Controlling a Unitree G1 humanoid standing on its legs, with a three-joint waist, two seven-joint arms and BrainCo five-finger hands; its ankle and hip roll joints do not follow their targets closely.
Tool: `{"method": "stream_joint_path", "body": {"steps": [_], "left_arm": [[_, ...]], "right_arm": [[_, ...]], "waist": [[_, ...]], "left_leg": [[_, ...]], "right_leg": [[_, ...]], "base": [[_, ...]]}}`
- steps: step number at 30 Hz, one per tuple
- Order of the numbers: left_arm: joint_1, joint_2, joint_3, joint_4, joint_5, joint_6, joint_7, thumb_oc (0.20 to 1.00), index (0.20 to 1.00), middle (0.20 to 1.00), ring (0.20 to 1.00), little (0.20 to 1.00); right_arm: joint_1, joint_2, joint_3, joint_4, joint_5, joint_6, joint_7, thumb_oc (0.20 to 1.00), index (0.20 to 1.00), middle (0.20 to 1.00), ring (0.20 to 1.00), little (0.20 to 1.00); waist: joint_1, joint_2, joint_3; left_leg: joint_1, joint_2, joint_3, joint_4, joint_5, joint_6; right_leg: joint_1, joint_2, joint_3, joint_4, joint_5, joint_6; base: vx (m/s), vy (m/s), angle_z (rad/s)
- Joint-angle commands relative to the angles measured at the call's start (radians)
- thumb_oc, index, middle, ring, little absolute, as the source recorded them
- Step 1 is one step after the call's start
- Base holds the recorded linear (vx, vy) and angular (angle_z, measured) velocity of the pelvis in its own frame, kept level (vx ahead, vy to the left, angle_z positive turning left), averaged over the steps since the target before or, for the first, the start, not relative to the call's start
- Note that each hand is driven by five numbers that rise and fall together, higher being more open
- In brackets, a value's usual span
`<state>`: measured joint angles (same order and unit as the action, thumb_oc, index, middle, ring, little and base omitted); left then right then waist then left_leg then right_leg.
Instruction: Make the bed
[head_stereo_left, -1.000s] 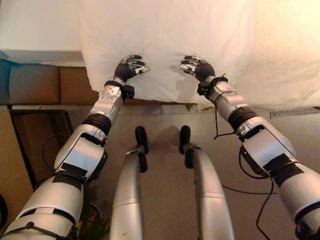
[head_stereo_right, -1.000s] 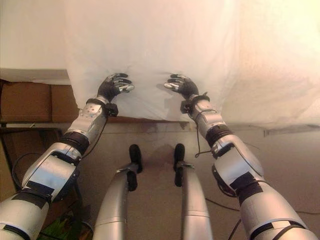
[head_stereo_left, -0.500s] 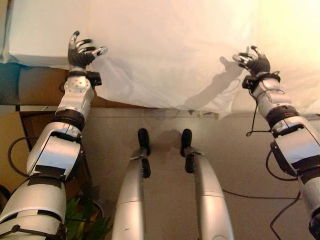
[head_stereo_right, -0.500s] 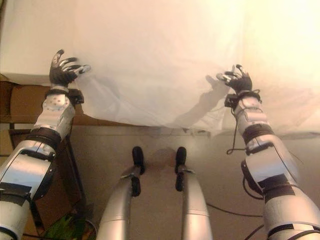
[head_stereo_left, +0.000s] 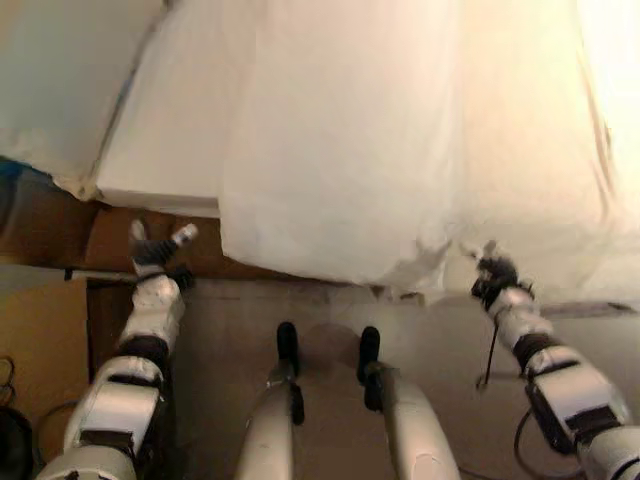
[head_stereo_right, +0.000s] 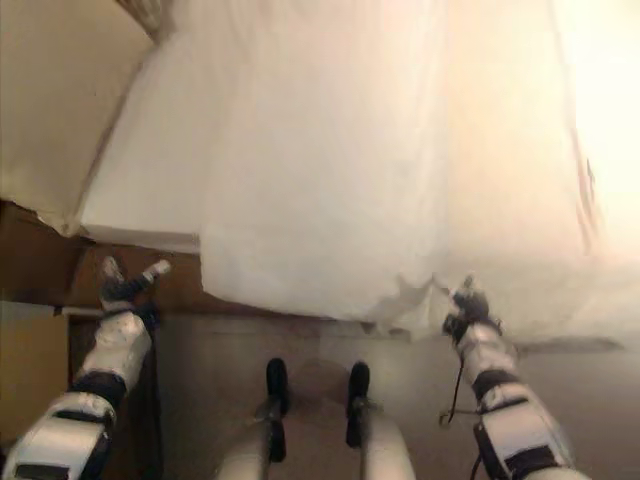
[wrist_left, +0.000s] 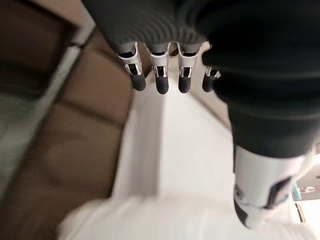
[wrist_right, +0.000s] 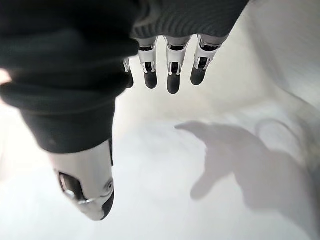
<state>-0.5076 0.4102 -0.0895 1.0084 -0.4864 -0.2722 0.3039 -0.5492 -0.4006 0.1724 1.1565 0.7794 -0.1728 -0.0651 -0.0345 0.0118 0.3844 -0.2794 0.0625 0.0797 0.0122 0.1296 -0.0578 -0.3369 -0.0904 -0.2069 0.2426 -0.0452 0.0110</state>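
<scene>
The sheet (head_stereo_left: 400, 150) lies over the bed (head_stereo_left: 160, 170), its long axis running straight away from the robot, its near hem hanging off the bed's near edge. Both hands are empty, fingers straight and loosely spread: the left hand (head_stereo_left: 152, 252) hangs below the bed's corner, clear of the sheet, and the right hand (head_stereo_left: 493, 272) sits with fingertips just at the hem. A good next step would be pinching the hem at two wide points and pulling evenly.

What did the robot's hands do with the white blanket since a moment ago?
Both hands lifted off the white blanket and swung apart. The left hand now hangs open beside the bed's brown base, the right hand open at the blanket's hanging edge. The camera shifted too. The blanket still drapes over the bed.
</scene>
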Motion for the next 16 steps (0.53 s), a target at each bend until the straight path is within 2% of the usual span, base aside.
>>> {"method": "stream_joint_path", "body": {"steps": [1, 3, 6, 7, 8, 12, 14, 16], "left_arm": [[0.031, -0.024, -0.034, 0.025, 0.027, -0.031, -0.106, 1.000, 1.000, 1.000, 1.000, 1.000], [0.080, -0.059, -0.042, 0.037, 0.014, -0.020, -0.172, 1.000, 1.000, 1.000, 1.000, 1.000], [0.152, -0.092, -0.083, 0.046, 0.049, 0.006, -0.258, 1.000, 1.000, 1.000, 1.000, 1.000], [0.185, -0.127, -0.102, 0.079, 0.053, 0.032, -0.306, 1.000, 1.000, 1.000, 1.000, 1.000], [0.185, -0.127, -0.102, 0.079, 0.052, 0.032, -0.306, 1.000, 1.000, 1.000, 1.000, 1.000], [0.252, -0.178, -0.164, 0.149, 0.175, 0.069, -0.395, 1.000, 1.000, 1.000, 1.000, 1.000], [0.264, -0.208, -0.210, 0.201, 0.286, 0.090, -0.412, 1.000, 1.000, 1.000, 1.000, 1.000], [0.285, -0.235, -0.228, 0.240, 0.338, 0.105, -0.420, 1.000, 1.000, 1.000, 1.000, 1.000]], "right_arm": [[0.047, -0.008, 0.004, -0.060, -0.084, -0.056, 0.026, 1.000, 1.000, 1.000, 1.000, 1.000], [0.105, 0.018, 0.003, -0.081, -0.106, -0.056, 0.040, 1.000, 1.000, 1.000, 1.000, 1.000], [0.187, 0.059, -0.004, -0.090, -0.146, -0.049, 0.048, 1.000, 1.000, 1.000, 1.000, 1.000], [0.236, 0.090, -0.004, -0.082, -0.178, -0.046, 0.050, 1.000, 1.000, 1.000, 1.000, 1.000], [0.237, 0.090, -0.004, -0.082, -0.178, -0.046, 0.050, 1.000, 1.000, 1.000, 1.000, 1.000], [0.322, 0.126, 0.003, -0.042, -0.249, -0.034, 0.075, 1.000, 1.000, 1.000, 1.000, 1.000], [0.351, 0.149, 0.015, 0.010, -0.273, -0.014, 0.101, 1.000, 1.000, 1.000, 1.000, 1.000], [0.378, 0.172, 0.035, 0.057, -0.304, 0.001, 0.123, 1.000, 1.000, 1.000, 1.000, 1.000]], "waist": [[0.006, -0.012, -0.081], [-0.002, -0.011, -0.114], [-0.015, -0.015, -0.166], [-0.024, -0.018, -0.202], [-0.024, -0.018, -0.202], [-0.036, -0.018, -0.257], [-0.041, -0.019, -0.279], [-0.044, -0.023, -0.298]], "left_leg": [[0.058, -0.047, 0.018, -0.050, 0.009, -0.026], [0.102, -0.039, 0.023, -0.098, 0.027, -0.035], [0.126, -0.033, 0.020, -0.099, 0.021, -0.040], [0.144, -0.030, 0.019, -0.099, 0.016, -0.043], [0.144, -0.030, 0.019, -0.099, 0.015, -0.043], [0.182, -0.022, 0.029, -0.099, 0.000, -0.037], [0.205, -0.019, 0.036, -0.099, -0.009, -0.031], [0.235, -0.014, 0.046, -0.099, -0.023, -0.027]], "right_leg": [[0.099, 0.008, 0.003, -0.156, 0.087, 0.088], [0.137, 0.014, 0.004, -0.196, 0.103, 0.093], [0.186, 0.017, 0.008, -0.258, 0.132, 0.098], [0.218, 0.018, 0.014, -0.299, 0.144, 0.098], [0.219, 0.019, 0.014, -0.301, 0.145, 0.098], [0.261, 0.016, 0.032, -0.330, 0.152, 0.103], [0.276, 0.016, 0.048, -0.330, 0.149, 0.105], [0.296, 0.020, 0.061, -0.330, 0.147, 0.102]], "base": [[0.06, 0.016, 0.05], [0.02, 0.001, 0.04], [0.04, -0.021, 0.02], [0.05, -0.010, 0.03], [0.05, 0.005, 0.05], [0.05, 0.022, 0.00], [0.07, 0.038, -0.07], [0.09, 0.029, -0.17]]}}
